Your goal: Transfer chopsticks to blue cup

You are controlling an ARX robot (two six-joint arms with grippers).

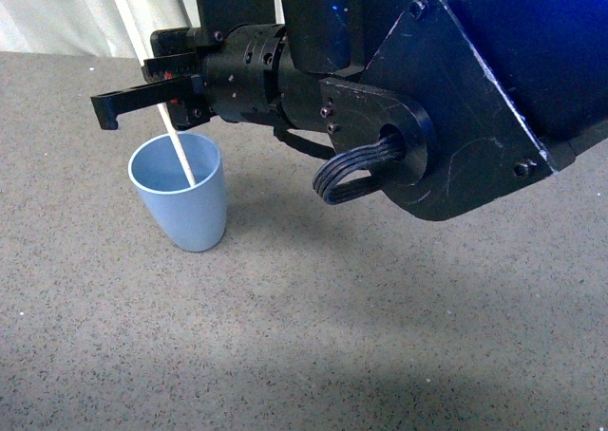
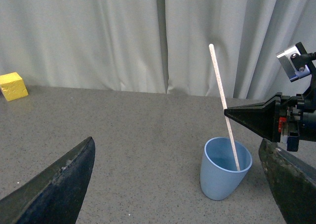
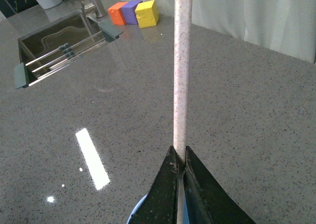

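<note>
The blue cup [image 1: 183, 201] stands upright on the grey table; it also shows in the left wrist view [image 2: 225, 168]. My right gripper [image 1: 142, 94] is shut on the chopsticks [image 1: 178, 149], a single pale stick held nearly upright, its lower end inside the cup and its upper end rising above the jaws [image 2: 220, 91]. In the right wrist view the stick [image 3: 180, 71] is pinched between the closed black jaws [image 3: 179, 160], with the cup's rim [image 3: 136, 215] just below. My left gripper [image 2: 182, 184] is open and empty, its fingers [image 2: 54, 184] apart well above the table.
A yellow block [image 2: 13, 86] sits far back by the white curtain. In the right wrist view orange, purple and yellow blocks [image 3: 133, 13] lie beside a sunken sink with a rack of metal rods [image 3: 64, 54]. My right arm's dark body [image 1: 427, 89] fills the upper front view.
</note>
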